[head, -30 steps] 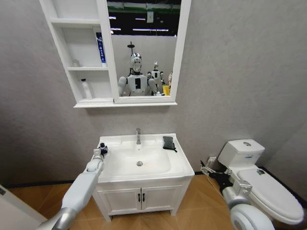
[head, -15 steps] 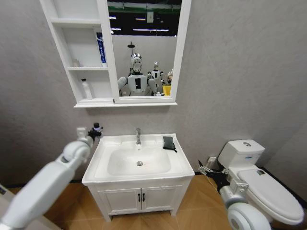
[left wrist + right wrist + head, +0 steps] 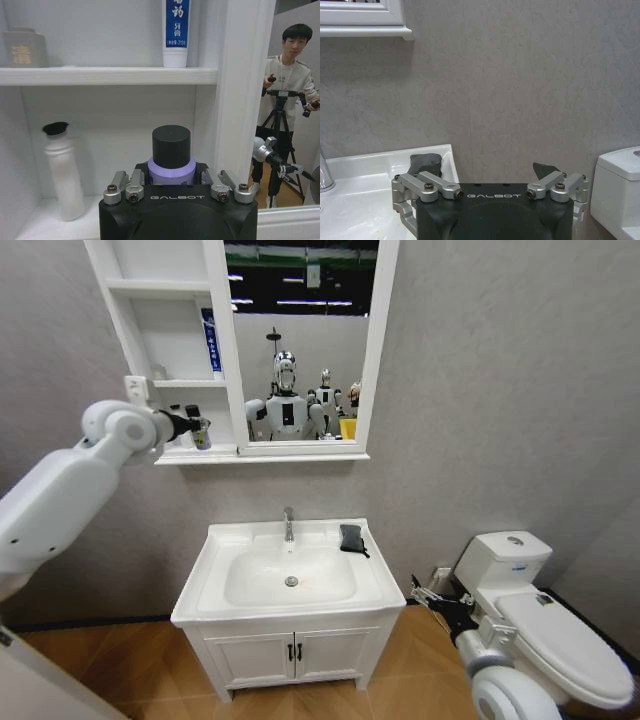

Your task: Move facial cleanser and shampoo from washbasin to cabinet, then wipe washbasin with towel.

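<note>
— Shampoo bottle (image 3: 171, 155), where?
— Clamped in the left gripper (image 3: 197, 427) fingers, at the cabinet (image 3: 170, 360) bottom shelf, probably not set down.
— Right gripper (image 3: 428, 593)?
— Low beside the washbasin (image 3: 290, 570), fingers apart, empty.

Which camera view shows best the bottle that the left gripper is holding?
The left wrist view: the bottle, lavender with a black cap, stands close between the left gripper's fingers. The head view shows it small, before the cabinet.
</note>
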Robot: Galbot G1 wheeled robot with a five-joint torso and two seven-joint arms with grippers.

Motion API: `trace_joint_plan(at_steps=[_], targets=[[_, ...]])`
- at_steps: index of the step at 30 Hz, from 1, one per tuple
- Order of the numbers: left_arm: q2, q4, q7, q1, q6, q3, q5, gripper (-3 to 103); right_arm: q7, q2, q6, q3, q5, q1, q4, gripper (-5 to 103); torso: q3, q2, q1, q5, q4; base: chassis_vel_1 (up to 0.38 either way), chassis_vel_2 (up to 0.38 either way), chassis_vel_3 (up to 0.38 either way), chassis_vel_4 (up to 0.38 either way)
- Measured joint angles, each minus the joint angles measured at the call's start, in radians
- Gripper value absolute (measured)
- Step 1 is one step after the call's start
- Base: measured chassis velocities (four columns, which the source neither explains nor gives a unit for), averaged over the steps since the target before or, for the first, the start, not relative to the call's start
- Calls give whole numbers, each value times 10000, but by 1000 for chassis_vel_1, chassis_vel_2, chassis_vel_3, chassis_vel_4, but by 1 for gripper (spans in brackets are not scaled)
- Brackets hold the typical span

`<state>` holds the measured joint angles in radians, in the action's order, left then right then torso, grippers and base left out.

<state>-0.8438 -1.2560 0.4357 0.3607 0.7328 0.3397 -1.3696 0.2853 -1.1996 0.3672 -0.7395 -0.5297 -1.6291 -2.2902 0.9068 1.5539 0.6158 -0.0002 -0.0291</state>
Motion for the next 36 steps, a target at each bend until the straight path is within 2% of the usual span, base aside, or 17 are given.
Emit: trace_joint_plan(at_steps=[1,3,5,6,7,10,12,19,22,34,36], targets=[[0,0,0,0,0,0,0,43,0,0,0,0,0,0,0,100,0,0,0,0,0,0,0,0,0],[-767,1110,-308,334,-53,132,465,43,-13,-85,-39,-80,-21,-39,0,100,1,-1,3,6,-5,0,0,0,0],[-1011,1472,-450,395,-102,137,783,43,-21,-124,-45,-90,-41,-35,1,100,0,-1,2,7,-6,0,0,0,0],[-1246,1856,-665,431,-158,111,1204,43,-21,-158,-47,-104,-67,-12,5,100,-4,2,-3,7,14,0,0,0,0],[-1373,2148,-796,436,-228,82,1496,43,-24,-183,-53,-108,-86,8,-4,100,-5,2,-6,6,4,0,0,0,0],[-1567,2621,-1039,445,-249,67,1932,43,-23,-189,-52,-135,-138,30,-2,100,1,-1,-1,-6,1,0,0,0,0],[-1743,3119,-1255,529,-343,18,2408,43,-24,-189,-76,-184,-171,24,39,100,0,-1,1,4,-3,0,0,0,0],[-2082,3831,-1314,605,-492,-166,2966,43,-36,-211,-160,-241,-193,-40,89,100,-2,-1,0,3,-1,0,0,0,0],[-2253,4305,-1368,670,-622,-213,3468,43,-42,-209,-180,-275,-241,-44,92,100,-2,-1,0,1,1,0,0,0,0],[-2543,4968,-1191,642,-635,-402,3867,42,-40,141,-195,-536,-458,-81,39,100,-2,0,0,2,2,0,0,0,0],[-2594,5051,-1170,628,-659,-470,3940,53,-34,199,-202,-572,-476,-88,35,100,-2,0,0,2,0,0,0,0,0]])
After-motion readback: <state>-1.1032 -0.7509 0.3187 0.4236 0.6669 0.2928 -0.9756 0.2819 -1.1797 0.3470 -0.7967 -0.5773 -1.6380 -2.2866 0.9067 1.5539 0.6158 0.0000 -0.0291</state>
